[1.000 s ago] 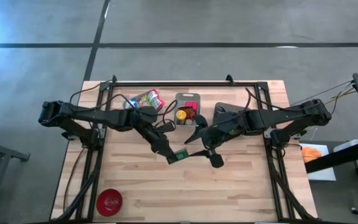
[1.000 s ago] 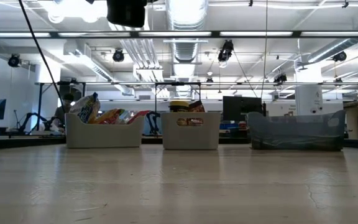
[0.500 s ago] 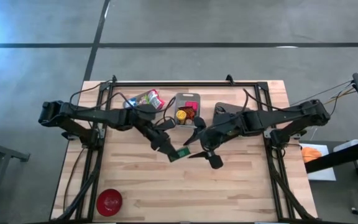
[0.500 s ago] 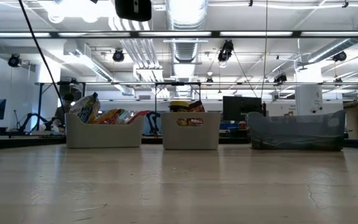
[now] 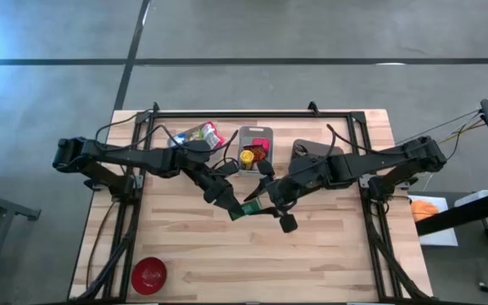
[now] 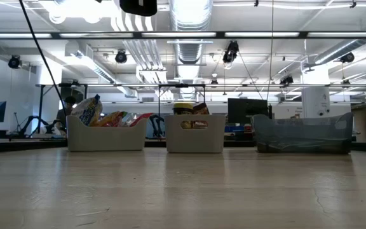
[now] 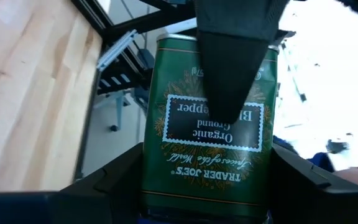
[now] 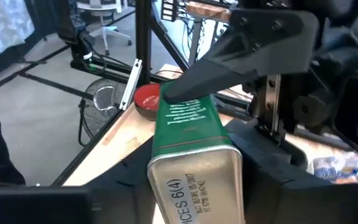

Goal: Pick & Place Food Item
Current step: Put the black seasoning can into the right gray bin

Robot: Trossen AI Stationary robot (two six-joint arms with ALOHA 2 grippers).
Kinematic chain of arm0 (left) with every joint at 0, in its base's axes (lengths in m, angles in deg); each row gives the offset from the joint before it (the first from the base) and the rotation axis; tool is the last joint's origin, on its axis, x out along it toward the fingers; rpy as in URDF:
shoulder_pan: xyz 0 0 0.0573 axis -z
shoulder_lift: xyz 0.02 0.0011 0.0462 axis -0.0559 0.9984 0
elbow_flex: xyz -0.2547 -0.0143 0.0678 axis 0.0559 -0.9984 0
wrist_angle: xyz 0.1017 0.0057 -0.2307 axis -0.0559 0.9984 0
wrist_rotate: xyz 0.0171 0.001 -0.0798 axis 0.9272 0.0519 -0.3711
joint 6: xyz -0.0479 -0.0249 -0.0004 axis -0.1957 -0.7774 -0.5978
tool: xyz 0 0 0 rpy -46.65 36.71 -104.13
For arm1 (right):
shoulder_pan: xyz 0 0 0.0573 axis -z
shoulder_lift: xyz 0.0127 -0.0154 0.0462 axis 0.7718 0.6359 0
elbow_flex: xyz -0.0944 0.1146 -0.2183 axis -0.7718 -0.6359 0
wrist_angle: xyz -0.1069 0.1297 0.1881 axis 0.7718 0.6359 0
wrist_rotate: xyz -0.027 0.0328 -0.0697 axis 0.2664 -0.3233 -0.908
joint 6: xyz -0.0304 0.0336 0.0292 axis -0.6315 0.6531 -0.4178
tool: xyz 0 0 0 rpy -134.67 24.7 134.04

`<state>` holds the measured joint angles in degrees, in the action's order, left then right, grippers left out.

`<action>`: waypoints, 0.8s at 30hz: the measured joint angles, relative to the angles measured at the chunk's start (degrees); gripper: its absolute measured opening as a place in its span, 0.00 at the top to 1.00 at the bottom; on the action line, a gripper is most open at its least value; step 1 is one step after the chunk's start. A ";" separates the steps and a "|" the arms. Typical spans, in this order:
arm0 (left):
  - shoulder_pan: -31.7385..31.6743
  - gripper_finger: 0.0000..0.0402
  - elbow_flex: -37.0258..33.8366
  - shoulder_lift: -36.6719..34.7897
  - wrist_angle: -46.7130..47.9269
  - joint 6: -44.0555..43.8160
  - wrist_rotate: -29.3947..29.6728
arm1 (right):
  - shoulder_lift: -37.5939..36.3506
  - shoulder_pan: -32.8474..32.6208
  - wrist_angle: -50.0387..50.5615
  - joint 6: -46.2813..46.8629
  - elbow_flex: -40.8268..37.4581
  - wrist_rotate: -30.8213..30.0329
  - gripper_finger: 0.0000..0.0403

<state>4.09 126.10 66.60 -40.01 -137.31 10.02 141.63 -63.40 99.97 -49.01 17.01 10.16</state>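
The green pepper tin hangs in the air above the middle of the wooden table, held between the two arms. In the left wrist view its label reads organic ground black pepper. The left gripper clamps one end of it, its fingers pressed against the tin's two sides. The right gripper comes in from three o'clock, fingers straddling the other end; in the right wrist view the tin sits between them, but whether they are bearing on it or just bracketing it I cannot tell.

This looks like a hand-over in mid-air, from the left arm to the right. The next move calls for the right fingers to settle firmly on the tin before the left ones let go, otherwise it drops.

At twelve o'clock from the tin stands the middle bin with yellow and red items; at eleven o'clock the snack bin; at one o'clock a dark bin. A red bowl sits at seven o'clock, well apart.
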 joint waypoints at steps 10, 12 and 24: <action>0.03 0.15 0.00 -0.32 -3.58 -0.19 -0.63 | -0.38 -0.85 0.24 2.70 0.86 0.03 0.68; -0.04 0.12 0.00 -1.20 -3.89 0.68 -0.03 | -0.38 -0.92 0.48 5.35 1.48 0.26 0.68; 3.19 0.09 0.02 -16.71 3.18 30.24 31.89 | -1.87 -0.89 0.25 14.59 8.14 -4.04 0.68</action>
<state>7.28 126.12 49.89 -36.83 -107.07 41.91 139.76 -64.29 100.22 -34.41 25.15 6.12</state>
